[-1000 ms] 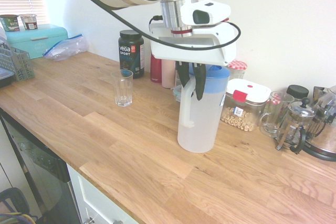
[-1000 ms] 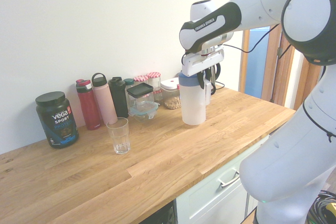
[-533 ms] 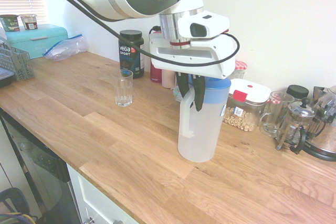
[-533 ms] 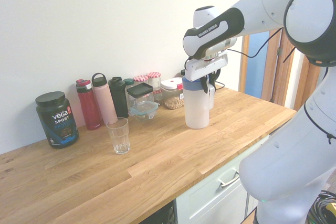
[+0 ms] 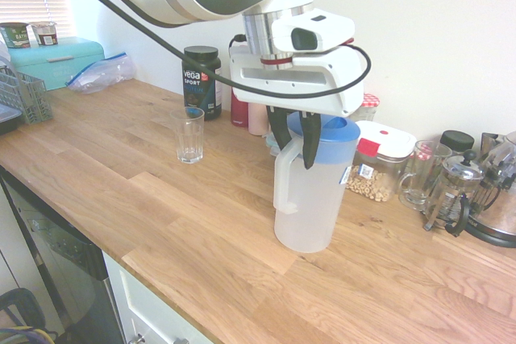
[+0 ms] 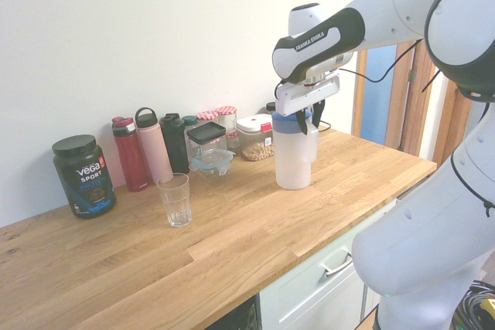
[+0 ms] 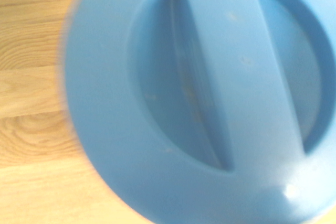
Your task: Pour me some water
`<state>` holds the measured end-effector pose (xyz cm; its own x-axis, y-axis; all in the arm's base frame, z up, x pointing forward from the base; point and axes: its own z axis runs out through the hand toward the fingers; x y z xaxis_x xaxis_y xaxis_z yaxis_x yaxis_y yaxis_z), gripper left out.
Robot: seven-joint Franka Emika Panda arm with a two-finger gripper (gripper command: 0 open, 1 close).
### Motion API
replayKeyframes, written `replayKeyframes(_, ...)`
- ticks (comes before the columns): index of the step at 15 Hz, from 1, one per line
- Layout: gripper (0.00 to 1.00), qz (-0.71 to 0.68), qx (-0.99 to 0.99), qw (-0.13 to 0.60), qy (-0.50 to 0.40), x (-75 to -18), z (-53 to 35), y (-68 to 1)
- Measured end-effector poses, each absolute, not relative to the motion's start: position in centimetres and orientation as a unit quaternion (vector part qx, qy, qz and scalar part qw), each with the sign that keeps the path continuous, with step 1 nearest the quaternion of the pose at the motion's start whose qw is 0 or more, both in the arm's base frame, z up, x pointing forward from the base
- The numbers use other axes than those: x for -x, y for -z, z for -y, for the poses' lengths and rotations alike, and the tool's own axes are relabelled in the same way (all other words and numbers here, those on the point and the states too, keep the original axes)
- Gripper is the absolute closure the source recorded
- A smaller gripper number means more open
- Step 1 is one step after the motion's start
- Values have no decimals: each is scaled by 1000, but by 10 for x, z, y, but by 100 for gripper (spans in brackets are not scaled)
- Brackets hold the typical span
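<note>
A translucent water pitcher (image 5: 306, 199) with a blue lid (image 7: 199, 98) stands upright on the wooden counter (image 5: 121, 191). It also shows in the second exterior view, pitcher (image 6: 292, 160). My gripper (image 5: 295, 138) hangs straight above it, its two dark fingers (image 5: 310, 141) slightly apart on either side of the handle's top at the rim. The gripper (image 6: 307, 117) looks open. An empty drinking glass (image 5: 190, 134) stands further along the counter, well apart from the pitcher; the same glass (image 6: 175, 199) sits before the row of bottles.
Along the wall stand a black protein tub (image 5: 201, 78), several bottles (image 6: 129, 154), food containers (image 5: 377, 163), a glass mug (image 5: 421, 175) and a French press (image 5: 451, 195). A teal bread box (image 5: 56, 60) and a dish rack (image 5: 24, 94) occupy the far end.
The pitcher has been carried a little away from the glass and now rests on the counter. The fingers have spread slightly at the handle.
</note>
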<state>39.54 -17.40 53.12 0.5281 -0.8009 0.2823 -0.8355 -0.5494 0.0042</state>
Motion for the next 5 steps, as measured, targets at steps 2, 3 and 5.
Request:
replayKeyframes(2, 0, 474, -870, 69, -116, -385, 172, -540)
replayKeyframes(3, 0, 476, -871, 65, -104, -377, 169, -545)
replayKeyframes(5, 0, 466, -880, 47, -80, -352, 155, -563)
